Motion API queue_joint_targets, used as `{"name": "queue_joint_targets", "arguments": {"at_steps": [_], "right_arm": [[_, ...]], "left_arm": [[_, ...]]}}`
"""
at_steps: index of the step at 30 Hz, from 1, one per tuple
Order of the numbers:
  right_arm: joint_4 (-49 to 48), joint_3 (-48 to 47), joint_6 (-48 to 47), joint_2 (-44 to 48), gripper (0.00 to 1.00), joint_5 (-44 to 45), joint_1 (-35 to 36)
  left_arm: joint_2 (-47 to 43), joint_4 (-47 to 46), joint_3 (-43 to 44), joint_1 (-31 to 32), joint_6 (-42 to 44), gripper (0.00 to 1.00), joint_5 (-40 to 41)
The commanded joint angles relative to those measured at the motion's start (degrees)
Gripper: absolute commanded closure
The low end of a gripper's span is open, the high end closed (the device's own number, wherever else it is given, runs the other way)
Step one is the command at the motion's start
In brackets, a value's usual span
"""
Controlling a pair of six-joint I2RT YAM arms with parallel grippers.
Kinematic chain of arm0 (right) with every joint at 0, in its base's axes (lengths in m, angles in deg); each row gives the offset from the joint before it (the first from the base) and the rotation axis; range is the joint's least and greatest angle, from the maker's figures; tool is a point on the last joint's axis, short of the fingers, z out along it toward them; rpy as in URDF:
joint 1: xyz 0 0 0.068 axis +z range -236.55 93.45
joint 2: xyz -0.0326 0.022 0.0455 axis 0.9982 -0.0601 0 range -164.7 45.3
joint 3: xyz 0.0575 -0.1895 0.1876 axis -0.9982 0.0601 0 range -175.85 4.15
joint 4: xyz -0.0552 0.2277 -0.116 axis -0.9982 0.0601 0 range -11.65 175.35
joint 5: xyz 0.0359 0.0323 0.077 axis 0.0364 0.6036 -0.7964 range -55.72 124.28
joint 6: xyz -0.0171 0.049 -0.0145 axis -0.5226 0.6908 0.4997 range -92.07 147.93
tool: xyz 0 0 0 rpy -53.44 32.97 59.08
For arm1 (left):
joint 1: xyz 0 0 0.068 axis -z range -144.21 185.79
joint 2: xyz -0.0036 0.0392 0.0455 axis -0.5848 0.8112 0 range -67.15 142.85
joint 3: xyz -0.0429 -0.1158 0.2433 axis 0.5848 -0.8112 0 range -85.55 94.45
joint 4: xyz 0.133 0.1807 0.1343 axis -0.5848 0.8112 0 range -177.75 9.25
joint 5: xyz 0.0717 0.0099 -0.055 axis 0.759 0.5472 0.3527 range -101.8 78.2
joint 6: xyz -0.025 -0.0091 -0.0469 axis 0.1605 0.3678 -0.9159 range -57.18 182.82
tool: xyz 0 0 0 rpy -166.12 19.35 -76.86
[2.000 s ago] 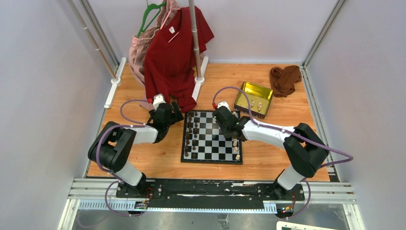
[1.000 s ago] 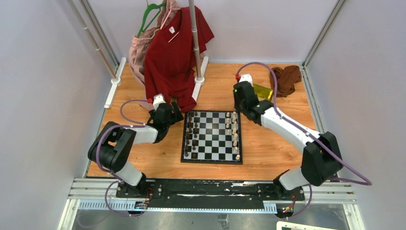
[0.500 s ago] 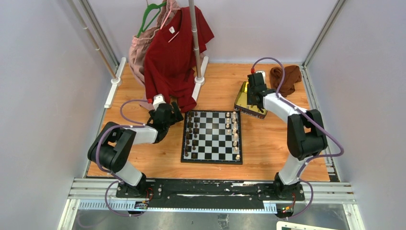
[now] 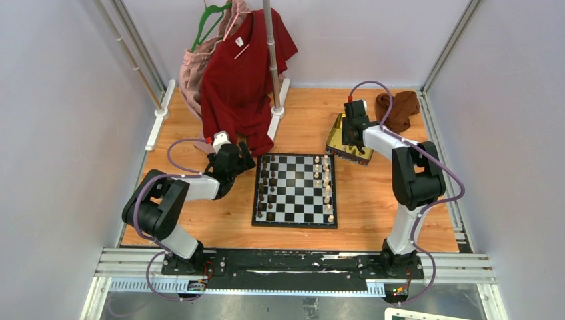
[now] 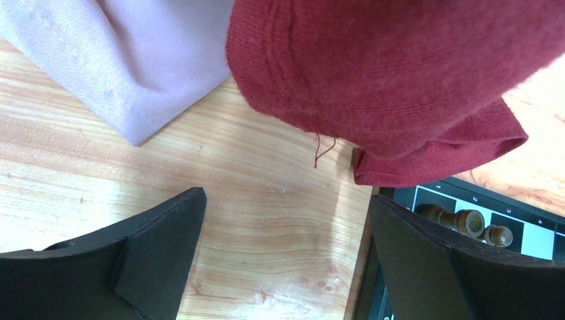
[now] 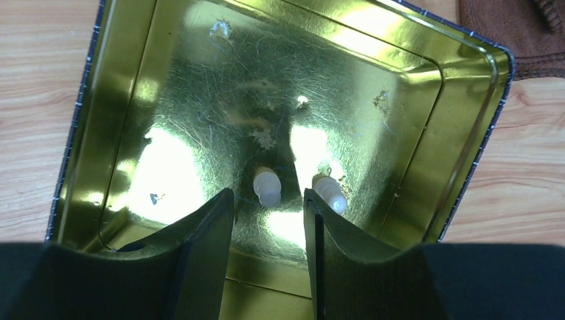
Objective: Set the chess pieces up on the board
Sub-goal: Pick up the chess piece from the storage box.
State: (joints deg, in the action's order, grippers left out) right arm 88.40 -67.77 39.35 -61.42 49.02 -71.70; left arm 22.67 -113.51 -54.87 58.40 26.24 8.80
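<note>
Your right gripper (image 6: 266,203) is down in the gold rectangular tin (image 6: 120,100), jaws spread. One small cream chess piece (image 6: 268,187) sits between the tips, probably untouched, and a second cream piece (image 6: 331,194) lies just beside it. Left gripper (image 5: 286,197) is spread wide at the black-and-white checked board (image 4: 296,193), far-left corner, under the red knit shirt (image 5: 400,67). Dark pieces (image 4: 266,183) line the board's left edge.

Left arm (image 4: 193,189) sits folded low at the left, left claw (image 5: 286,230) spread wide. Right arm (image 4: 403,157) reaches far, right claw (image 6: 266,199) pointing down, jaws parted.
</note>
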Motion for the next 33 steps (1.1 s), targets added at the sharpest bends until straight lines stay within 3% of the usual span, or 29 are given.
{"name": "queue_joint_targets", "arguments": {"at_steps": [1, 7, 17, 23, 33], "right_arm": [[-0.5, -1.9, 1.1, -1.3, 0.54, -0.9, -1.2], [-0.7, -2.3, 1.1, -2.2, 0.58, -1.2, -1.5], [-0.8, -2.0, 1.7, -3.2, 0.75, -3.0, -1.9], [-0.8, -1.8, 1.7, -2.2, 0.99, -3.2, -1.9], [-4.8, 1.3, 2.2, 4.6, 1.00, -5.0, -2.0]], "left_arm": [[-0.1, 1.9, -1.5, -0.5, 0.2, 0.00, 0.0], [0.0, 1.9, -1.4, -0.5, 0.3, 0.00, 0.1], [0.0, 1.9, -1.5, -0.5, 0.3, 0.00, 0.0], [-0.3, 1.9, -1.7, -0.5, 0.4, 0.00, -0.1], [-0.6, 1.9, -2.1, -0.5, 0.2, 0.00, -0.3]]}}
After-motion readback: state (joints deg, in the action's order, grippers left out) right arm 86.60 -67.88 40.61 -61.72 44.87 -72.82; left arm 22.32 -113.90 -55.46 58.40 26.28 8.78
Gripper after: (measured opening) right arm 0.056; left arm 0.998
